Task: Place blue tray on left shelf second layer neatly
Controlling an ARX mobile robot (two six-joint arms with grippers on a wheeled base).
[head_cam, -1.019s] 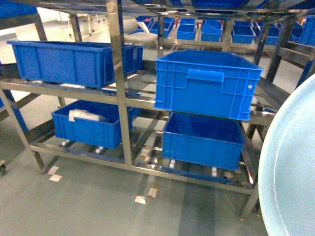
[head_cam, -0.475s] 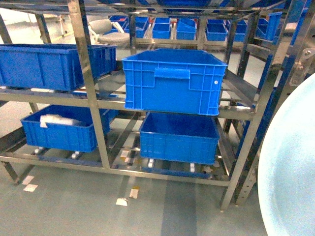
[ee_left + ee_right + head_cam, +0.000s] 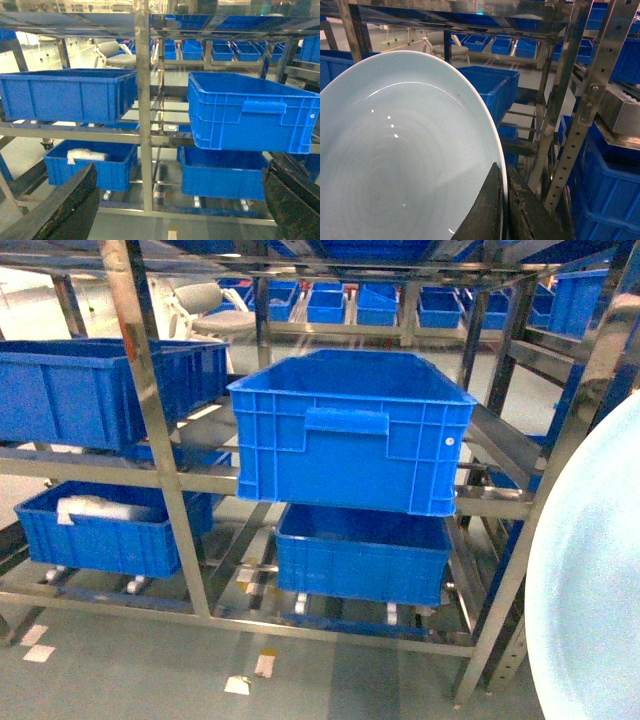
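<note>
Right wrist view: right gripper [image 3: 502,200] jaws clamped on rim of blue tray [image 3: 400,160], held in air right of steel rack [image 3: 150,440], off left shelf second layer [image 3: 100,472]. Left gripper [image 3: 180,200] jaws spread wide, nothing between.

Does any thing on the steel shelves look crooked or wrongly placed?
Yes. The big blue crate on the middle tier is turned at an angle and juts out past the front rail, unlike the crate to its left.
</note>
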